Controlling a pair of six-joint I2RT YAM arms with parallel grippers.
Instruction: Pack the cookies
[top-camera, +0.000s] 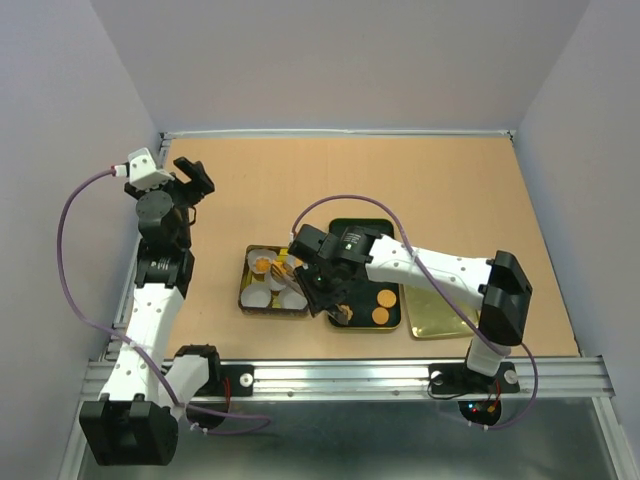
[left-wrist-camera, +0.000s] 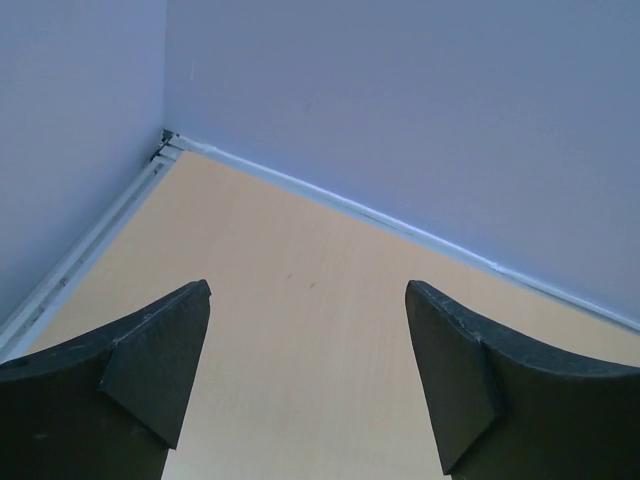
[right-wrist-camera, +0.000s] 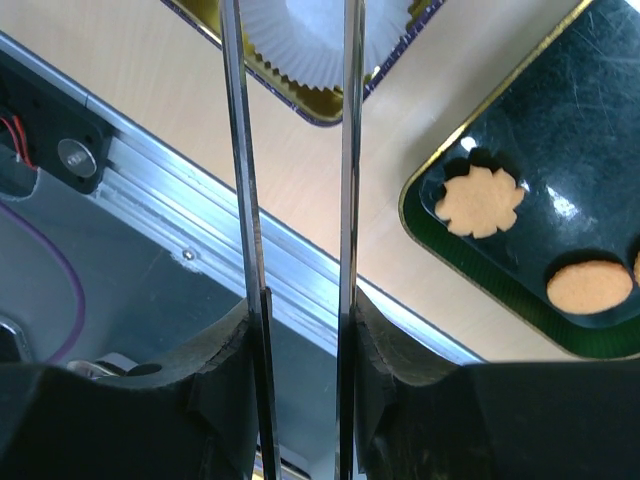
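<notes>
Tin (top-camera: 262, 311) partly under right arm (top-camera: 440, 275); lid (top-camera: 435, 318) seemingly touches tray (top-camera: 364, 306) of cookies (top-camera: 383, 297).

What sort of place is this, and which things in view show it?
Probably a robotics lab test cell: left arm and right arm bolted to an aluminium rail, plain walls boxing in a wooden tabletop, a tin of cookies.

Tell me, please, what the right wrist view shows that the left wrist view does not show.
Only the right wrist view: the right tool shut on metal tweezers, a flower-shaped cookie and a round cookie on a dark tray, a white paper cup, and the aluminium rail. Only the left wrist view: the left tool, open and empty, and the walls meeting in a corner. Both: the light wooden table.
</notes>
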